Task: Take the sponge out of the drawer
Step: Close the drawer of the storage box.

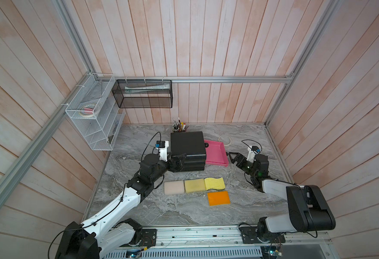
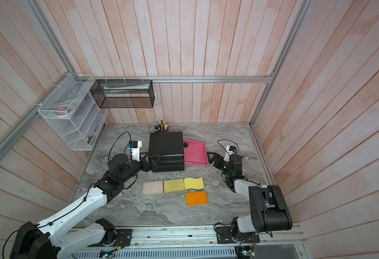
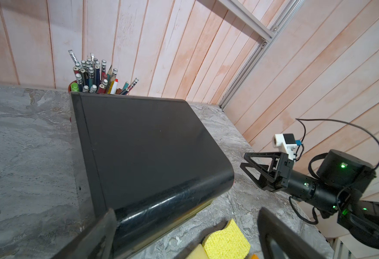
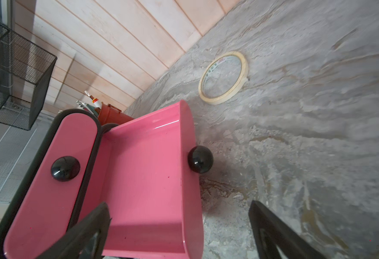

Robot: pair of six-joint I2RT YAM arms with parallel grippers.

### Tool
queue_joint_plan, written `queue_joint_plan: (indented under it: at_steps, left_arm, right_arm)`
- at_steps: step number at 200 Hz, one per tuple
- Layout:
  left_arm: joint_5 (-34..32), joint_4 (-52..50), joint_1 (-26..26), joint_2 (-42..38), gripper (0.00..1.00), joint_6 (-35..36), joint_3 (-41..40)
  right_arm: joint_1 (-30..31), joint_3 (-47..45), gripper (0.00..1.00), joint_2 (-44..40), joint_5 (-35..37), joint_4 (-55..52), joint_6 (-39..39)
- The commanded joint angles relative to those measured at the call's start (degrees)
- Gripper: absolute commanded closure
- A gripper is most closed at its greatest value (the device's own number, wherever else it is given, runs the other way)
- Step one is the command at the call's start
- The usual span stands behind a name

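A black drawer cabinet [image 1: 187,145] stands at the back middle of the table. Its pink drawer [image 1: 215,154] is pulled out to the right, and its inside [image 4: 143,175] shows nothing in it. Several sponges lie on the table in front: a pale pink one [image 1: 174,187], a pale yellow one [image 1: 195,185], a wavy bright yellow one [image 1: 214,183] [image 3: 226,241] and an orange one [image 1: 219,198]. My left gripper [image 1: 179,161] [image 3: 186,210] is open at the cabinet's front left corner. My right gripper [image 1: 232,157] [image 4: 179,204] is open, just to the right of the drawer's front wall near its black knob [image 4: 200,159].
A cup of pencils [image 1: 179,126] stands behind the cabinet. A ring of masking tape [image 1: 225,140] lies behind the drawer. A white wire shelf [image 1: 94,114] and a black mesh basket [image 1: 143,94] hang on the walls at the back left.
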Motion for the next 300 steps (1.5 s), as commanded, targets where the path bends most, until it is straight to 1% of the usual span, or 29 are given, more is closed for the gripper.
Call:
queue_joint_plan:
  at_steps: [1, 25, 54, 96, 146, 162, 206, 232, 277, 289, 300]
  left_arm:
    - [3.2, 3.1, 1.5, 1.1, 0.0, -1.2, -0.5]
    - [4.3, 4.2, 2.3, 2.4, 0.0, -1.7, -0.6]
    - [5.1, 4.6, 2.5, 4.1, 0.0, -1.8, -0.3]
    - [7.5, 6.4, 2.8, 6.5, 0.0, -2.4, 0.0]
    - [8.7, 7.1, 2.8, 7.2, 0.0, -2.8, 0.0]
    - [8.9, 7.3, 2.8, 7.2, 0.0, -3.1, -0.1]
    - [10.0, 7.9, 2.9, 7.4, 0.0, -3.5, -0.3]
    - [10.9, 8.6, 2.8, 8.0, 0.0, -3.7, -0.3]
    - [12.0, 9.5, 2.9, 9.3, 0.0, -4.1, -0.3]
    - [11.5, 9.4, 2.9, 8.9, 0.0, -4.1, -0.3]
    - [9.8, 8.6, 2.9, 7.2, 0.0, -3.6, -0.4]
  right_arm:
    - [-0.3, 2.1, 0.04, 2.9, -7.0, 7.2, 2.3]
    - [-0.3, 1.7, 0.1, 6.2, -10.8, 11.9, 5.0]
    - [0.0, 0.9, 0.11, 7.6, -11.6, 13.7, 6.1]
    - [2.4, 1.7, 0.11, 9.5, -11.4, 14.5, 6.2]
    - [4.4, 2.1, 0.15, 13.4, -13.2, 20.4, 9.4]
    - [4.9, 1.8, 0.17, 13.4, -13.0, 21.4, 10.1]
    - [6.9, 1.7, 0.17, 11.2, -12.3, 21.9, 10.6]
    - [8.8, 2.9, 0.17, 11.7, -11.8, 21.6, 10.8]
    - [11.6, 4.1, 0.18, 13.1, -11.7, 24.5, 12.6]
    - [12.1, 4.5, 0.18, 13.1, -11.6, 24.5, 12.6]
    - [12.4, 4.8, 0.18, 13.0, -11.3, 24.3, 12.6]
